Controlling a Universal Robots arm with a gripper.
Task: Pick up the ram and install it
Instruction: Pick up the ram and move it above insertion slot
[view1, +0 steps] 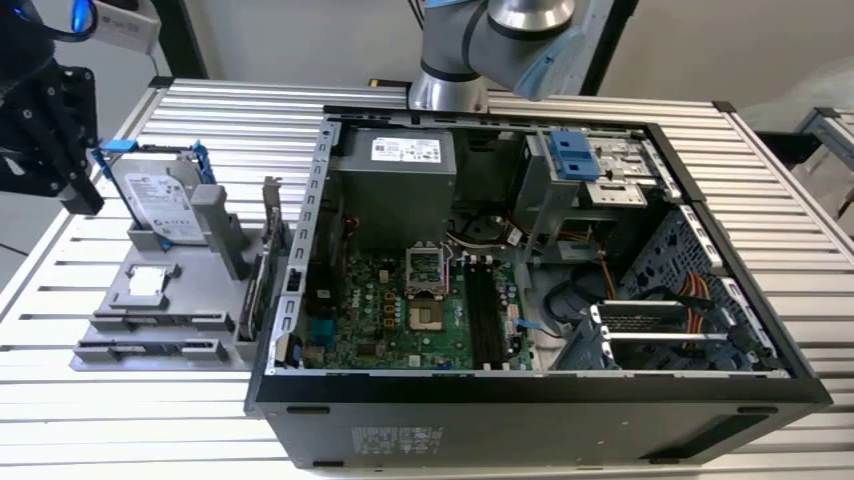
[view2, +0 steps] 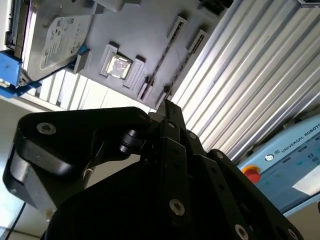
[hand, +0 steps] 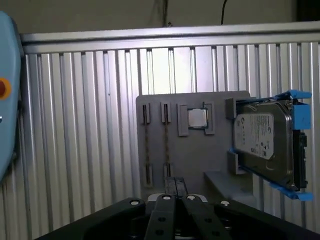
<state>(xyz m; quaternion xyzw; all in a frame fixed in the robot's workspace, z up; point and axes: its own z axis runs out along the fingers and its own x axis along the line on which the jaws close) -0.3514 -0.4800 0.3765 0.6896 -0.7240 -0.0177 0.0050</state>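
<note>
A ribbed metal table (view1: 227, 110) fills the workshop scene, with a computer laid open on it. At the exterior view's far left, the robot's black gripper (view1: 80, 198) hangs above the table edge, just beyond a grey parts tray (view1: 200, 335). In both wrist views its fingers (hand: 175, 184) sit drawn together, with nothing seen between them.

The tray carries a silver hard drive (view1: 160, 205) in a blue bracket, propped at a tilt. A square processor chip (view1: 150, 283) lies flat in a pocket in front of it. In the first wrist view the ram (hand: 146, 145) appears as a thin dark strip set on edge in one of the tray's two long slots. A second strip (hand: 166, 145) like it sits in the neighbouring slot. The gripper's fingertips are near the slot ends but apart from both strips.

An expansion card (view1: 271, 250) with a metal bracket stands upright between the tray and the computer case (view1: 534, 395). The case lies on its side with the cover off, showing the green motherboard (view1: 387, 320) and the grey power supply (view1: 394, 170) behind it. Long black memory slots (view1: 483, 315) run along the board's edge toward the exterior view's right; whether they hold anything cannot be told. The arm's silver base (view1: 447, 85) stands behind the case.
</note>
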